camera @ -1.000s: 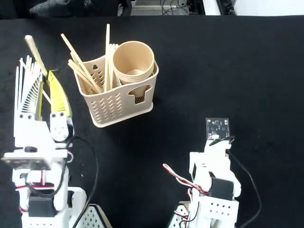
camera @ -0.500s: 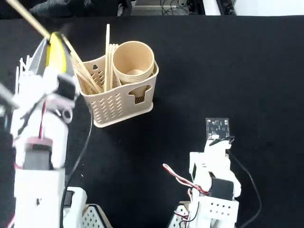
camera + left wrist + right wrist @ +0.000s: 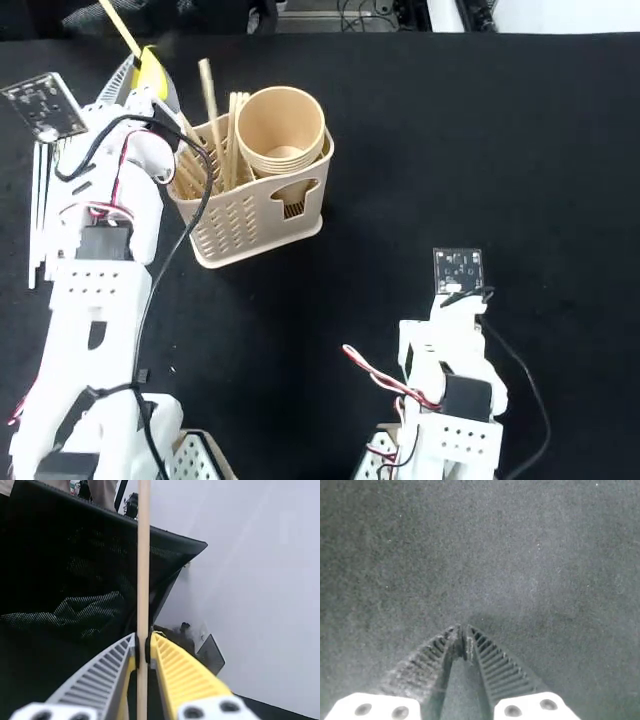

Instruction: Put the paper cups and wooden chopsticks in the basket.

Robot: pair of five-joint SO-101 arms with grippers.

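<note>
Nearest you, your right gripper (image 3: 463,641) sits low over the black table (image 3: 520,150). Its fingers are pressed together with nothing between them, and the arm is folded close to its base, well apart from the task's things.

Farther out, toward your left side, the basket (image 3: 250,220) stands upright on the table. A stack of paper cups (image 3: 284,125) sits in its right compartment, and several wooden chopsticks (image 3: 236,135) lean in the left one. A few loose chopsticks (image 3: 40,210) lie on the table to the left of your left arm, partly hidden by it.

Farthest out, your left gripper (image 3: 143,642) is near the basket's far left corner. Its fingers are clamped on a single chopstick (image 3: 144,555), which runs on past the fingertips toward the table's far edge.
</note>
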